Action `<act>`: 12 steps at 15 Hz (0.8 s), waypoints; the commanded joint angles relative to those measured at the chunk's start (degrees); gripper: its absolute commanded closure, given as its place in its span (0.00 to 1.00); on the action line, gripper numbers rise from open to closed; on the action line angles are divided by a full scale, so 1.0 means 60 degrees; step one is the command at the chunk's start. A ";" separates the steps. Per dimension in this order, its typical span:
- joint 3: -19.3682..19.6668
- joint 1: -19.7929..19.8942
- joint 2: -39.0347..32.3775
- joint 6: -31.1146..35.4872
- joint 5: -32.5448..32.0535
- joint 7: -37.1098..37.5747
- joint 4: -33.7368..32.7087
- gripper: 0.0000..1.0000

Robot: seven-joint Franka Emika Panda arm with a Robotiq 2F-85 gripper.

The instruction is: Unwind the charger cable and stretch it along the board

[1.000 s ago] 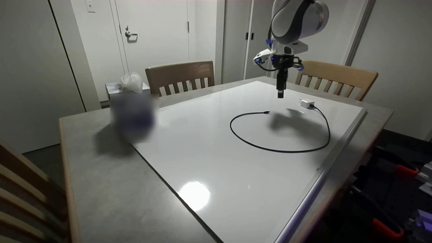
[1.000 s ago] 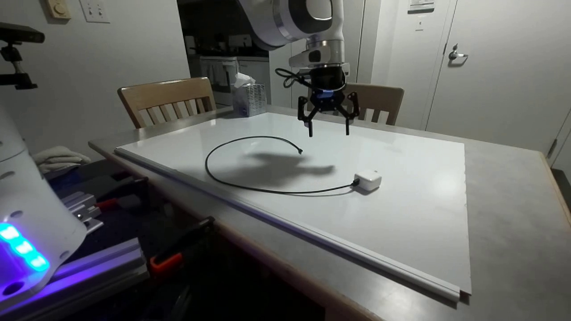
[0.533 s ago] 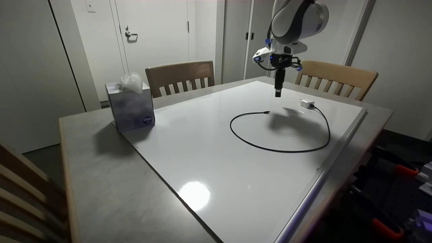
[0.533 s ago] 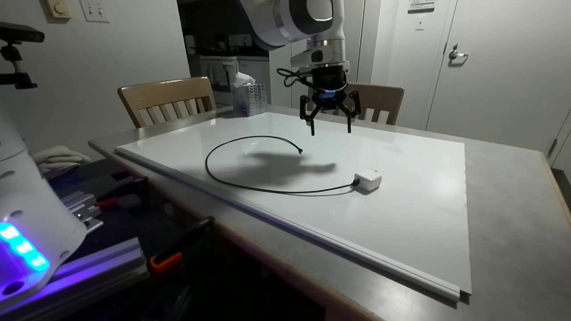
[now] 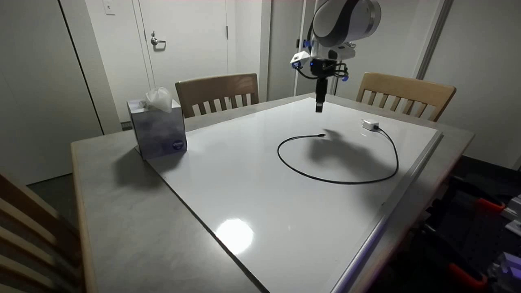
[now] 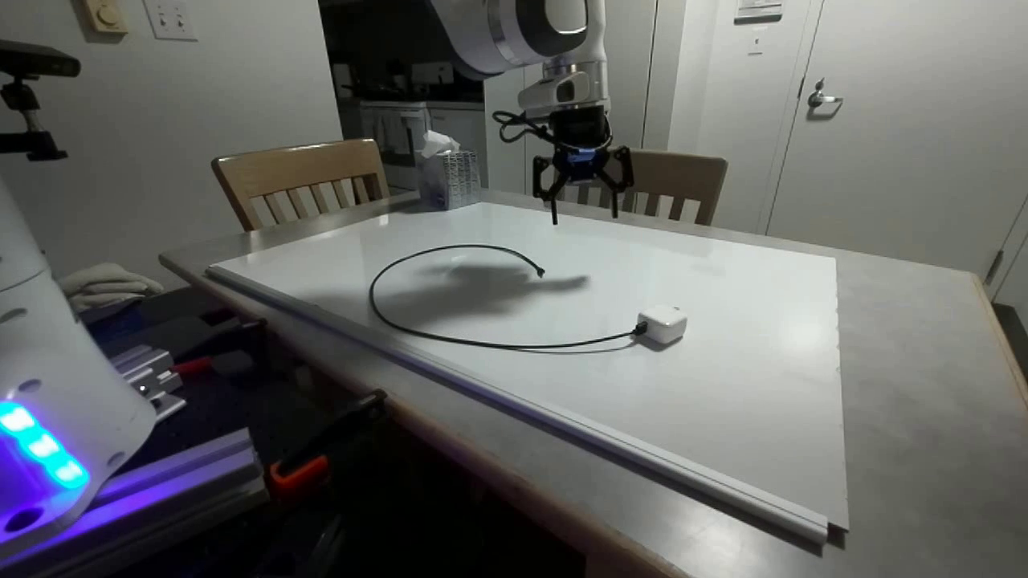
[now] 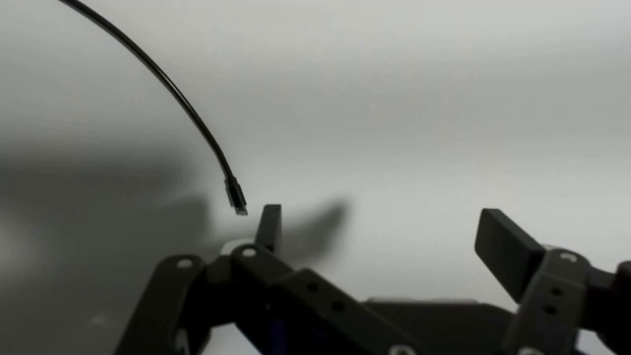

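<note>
Wrist view: Robotiq gripper spread wide above the whiteboard.
On it, in both exterior views, a black charger cable curves from its white power adapter.

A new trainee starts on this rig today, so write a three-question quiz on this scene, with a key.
1. Multiple choice: what shape does the charger cable make on the board? (a) a straight line; (b) a tight coil; (c) a wide open curve.
2. True or false: the hand is open, with nothing between its fingers.
3. Short answer: what is attached at the end of the cable opposite its free tip?

Key: 1. c. 2. True. 3. A white plug block.
</note>
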State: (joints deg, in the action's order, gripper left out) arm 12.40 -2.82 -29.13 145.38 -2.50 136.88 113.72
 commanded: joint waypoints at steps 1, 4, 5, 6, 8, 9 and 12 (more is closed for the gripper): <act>-0.0746 0.0314 -0.0150 -0.0124 0.0645 -0.1145 -0.0261 0.00; -0.0979 0.0185 0.0043 -0.0400 0.1019 -0.1590 0.0139 0.00; -0.0833 0.0020 0.0137 -0.0263 0.0802 -0.1546 0.0370 0.00; -0.0751 -0.0057 -0.0045 -0.0257 0.0847 -0.1244 0.0014 0.00; -0.0755 -0.0102 -0.0045 -0.0257 0.0839 -0.1301 0.0152 0.00; -0.0754 -0.0101 -0.0045 -0.0257 0.0839 -0.1320 0.0177 0.00; -0.0751 -0.0097 -0.0042 -0.0257 0.0839 -0.1339 0.0181 0.00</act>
State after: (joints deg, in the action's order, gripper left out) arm 7.43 -2.96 -29.33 144.02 2.14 129.14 114.94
